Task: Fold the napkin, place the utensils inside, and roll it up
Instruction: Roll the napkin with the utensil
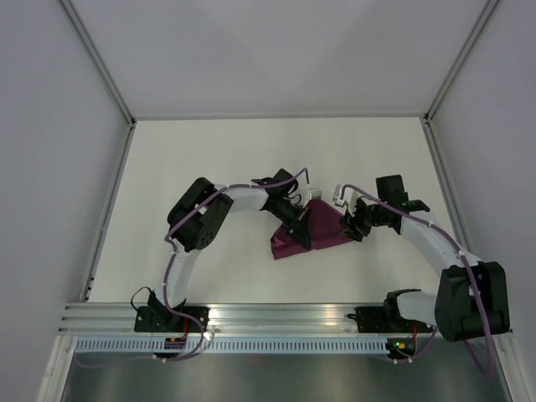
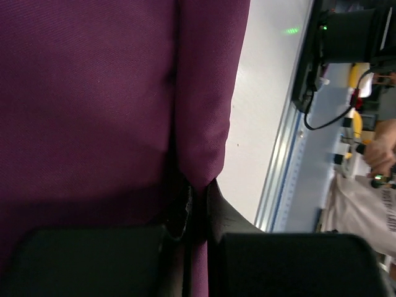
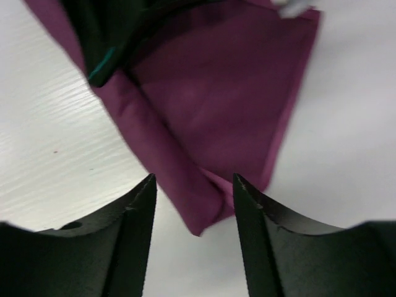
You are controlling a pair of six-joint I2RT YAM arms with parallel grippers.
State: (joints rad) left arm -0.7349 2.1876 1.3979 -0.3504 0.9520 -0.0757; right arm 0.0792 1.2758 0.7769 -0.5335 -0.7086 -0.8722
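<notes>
The plum-purple napkin point(image 1: 322, 228) lies folded on the white table, with a rolled fold along its near edge. My left gripper point(image 1: 301, 231) is shut on that fold; in the left wrist view the cloth point(image 2: 93, 93) is pinched between the fingers point(image 2: 199, 189). My right gripper point(image 1: 356, 224) is open at the napkin's right corner. In the right wrist view that corner point(image 3: 204, 210) lies between the spread fingertips point(image 3: 193, 182). My left arm's silvery wrist camera, blurred, shows at the napkin's far corner point(image 1: 316, 194); no utensil is in view.
The white table point(image 1: 209, 167) is walled by grey panels at left, back and right. An aluminium rail point(image 1: 276, 316) runs along the near edge by the arm bases. The left gripper's black body point(image 3: 105, 31) lies over the napkin's near fold.
</notes>
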